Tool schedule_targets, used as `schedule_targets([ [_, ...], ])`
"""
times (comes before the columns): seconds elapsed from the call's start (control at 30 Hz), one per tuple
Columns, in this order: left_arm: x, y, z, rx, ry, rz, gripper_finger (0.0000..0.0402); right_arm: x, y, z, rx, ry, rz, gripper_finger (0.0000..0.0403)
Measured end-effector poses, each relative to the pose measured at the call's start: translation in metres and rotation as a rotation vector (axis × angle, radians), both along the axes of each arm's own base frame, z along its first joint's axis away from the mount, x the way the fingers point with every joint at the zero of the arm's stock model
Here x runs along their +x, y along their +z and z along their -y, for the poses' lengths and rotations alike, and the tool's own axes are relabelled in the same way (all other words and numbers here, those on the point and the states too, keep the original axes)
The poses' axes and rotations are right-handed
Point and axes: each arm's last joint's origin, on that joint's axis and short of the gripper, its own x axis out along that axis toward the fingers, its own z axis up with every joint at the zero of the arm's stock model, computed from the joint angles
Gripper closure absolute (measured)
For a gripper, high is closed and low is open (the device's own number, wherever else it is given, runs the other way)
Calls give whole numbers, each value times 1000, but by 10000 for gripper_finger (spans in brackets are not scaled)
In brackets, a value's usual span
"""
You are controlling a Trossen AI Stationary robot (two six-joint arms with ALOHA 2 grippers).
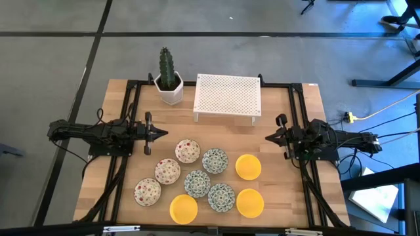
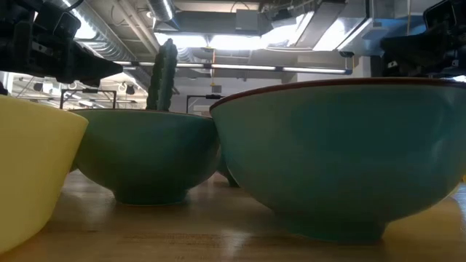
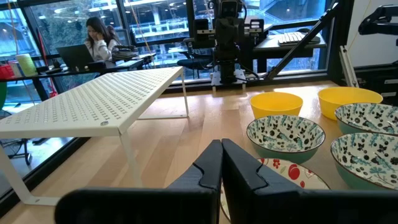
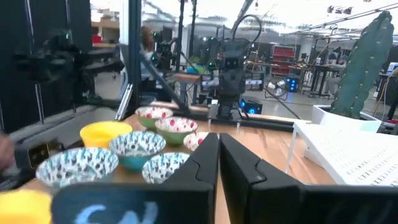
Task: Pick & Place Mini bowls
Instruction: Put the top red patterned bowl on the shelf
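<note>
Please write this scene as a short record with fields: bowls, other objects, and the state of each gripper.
bowls: nine mini bowls on the table; three yellow, three red-speckled, three blue-green patterned
other objects: white perforated rack, cactus pot, both at the far edge
left gripper: shut, empty, above table left of the bowls
right gripper: shut, empty, at the right

The high camera looks straight down on the whole bench (image 1: pixel 275 131). The low camera sits at bench-top level among the mini bowls (image 2: pixel 342 153) (so close they fill its picture), facing the cactus (image 2: pixel 162 73). Each wrist camera looks level across the bench toward the opposite arm; both share the white rack (image 3: pixel 93 102).
</note>
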Motion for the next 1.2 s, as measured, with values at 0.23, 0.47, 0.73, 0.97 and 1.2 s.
schedule_targets([
  [0.23,0,0,0,0,-1,1,398,-1,-3,-6,97,207,-55,386],
  [0.47,0,0,0,0,0,1,398,-1,-3,-6,114,219,-62,386],
  [0.73,0,0,0,0,0,1,398,-1,-3,-6,114,219,-61,386],
  [0.97,0,0,0,0,0,1,398,-1,-3,-6,114,219,-61,386],
  [1.2,0,0,0,0,0,1,398,-1,-3,-6,114,219,-61,386],
])
